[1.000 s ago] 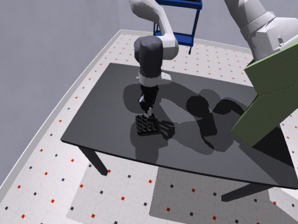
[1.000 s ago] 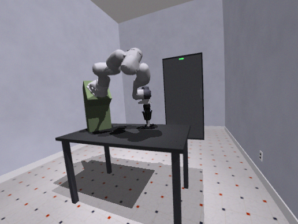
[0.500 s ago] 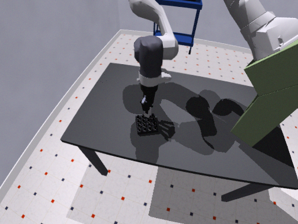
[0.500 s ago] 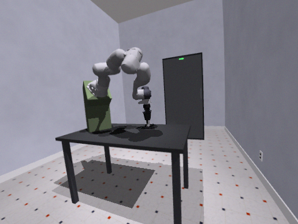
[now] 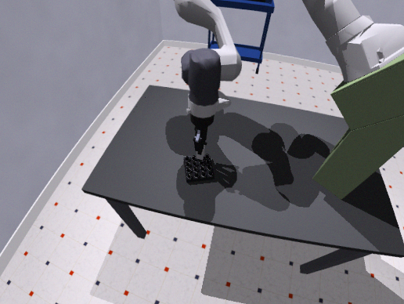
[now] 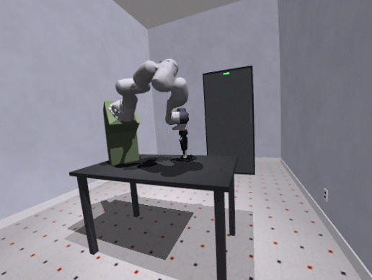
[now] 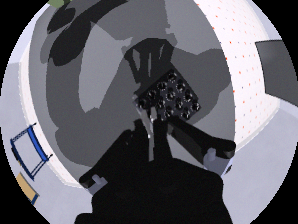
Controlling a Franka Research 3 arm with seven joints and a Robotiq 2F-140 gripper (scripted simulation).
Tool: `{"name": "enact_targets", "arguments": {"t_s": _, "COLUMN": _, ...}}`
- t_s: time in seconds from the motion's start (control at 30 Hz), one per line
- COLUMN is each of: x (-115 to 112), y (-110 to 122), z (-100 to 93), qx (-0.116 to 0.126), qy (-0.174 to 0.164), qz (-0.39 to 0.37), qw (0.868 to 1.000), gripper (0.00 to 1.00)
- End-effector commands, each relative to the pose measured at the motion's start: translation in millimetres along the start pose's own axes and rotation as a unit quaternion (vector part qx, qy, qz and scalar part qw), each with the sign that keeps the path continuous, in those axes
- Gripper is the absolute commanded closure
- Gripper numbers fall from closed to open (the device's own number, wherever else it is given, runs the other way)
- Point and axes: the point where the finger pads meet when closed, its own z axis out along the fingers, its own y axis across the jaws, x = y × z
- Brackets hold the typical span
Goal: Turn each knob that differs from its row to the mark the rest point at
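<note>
The knob box [image 5: 200,169] is a small black box with four rows of dark knobs, standing near the middle of the black table. In the exterior view it is only a low dark shape [image 6: 186,158], and in the wrist view it lies just beyond the fingers. My gripper [image 5: 200,153] points straight down over the edge row farthest from the top camera. Its fingers are nearly together on a knob in that row [image 7: 150,121]. The knob is hidden by the fingers. The printed names, marks and white lines are too small to read.
A tall green block [image 5: 364,129] carrying the arm's base stands on the table's right part. A blue shelf rack [image 5: 244,27] stands on the floor beyond the table. A dark door [image 6: 228,119] is in the back wall.
</note>
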Motion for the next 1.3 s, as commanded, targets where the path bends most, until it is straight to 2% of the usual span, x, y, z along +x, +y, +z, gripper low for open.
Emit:
{"name": "enact_targets", "arguments": {"t_s": 0.0, "x": -0.8, "y": -0.9, "z": 0.8, "qx": 0.001, "qy": 0.006, "qz": -0.061, "qw": 0.998, "gripper": 0.95}}
{"name": "enact_targets", "arguments": {"t_s": 0.77, "x": -0.8, "y": -0.9, "z": 0.8, "qx": 0.001, "qy": 0.006, "qz": -0.071, "qw": 0.997, "gripper": 0.95}}
{"name": "enact_targets", "arguments": {"t_s": 0.8, "x": -0.8, "y": -0.9, "z": 0.8, "qx": 0.001, "qy": 0.006, "qz": -0.071, "qw": 0.997, "gripper": 0.88}}
{"name": "enact_targets", "arguments": {"t_s": 1.27, "x": -0.8, "y": -0.9, "z": 0.8, "qx": 0.001, "qy": 0.006, "qz": -0.071, "qw": 0.997, "gripper": 0.88}}
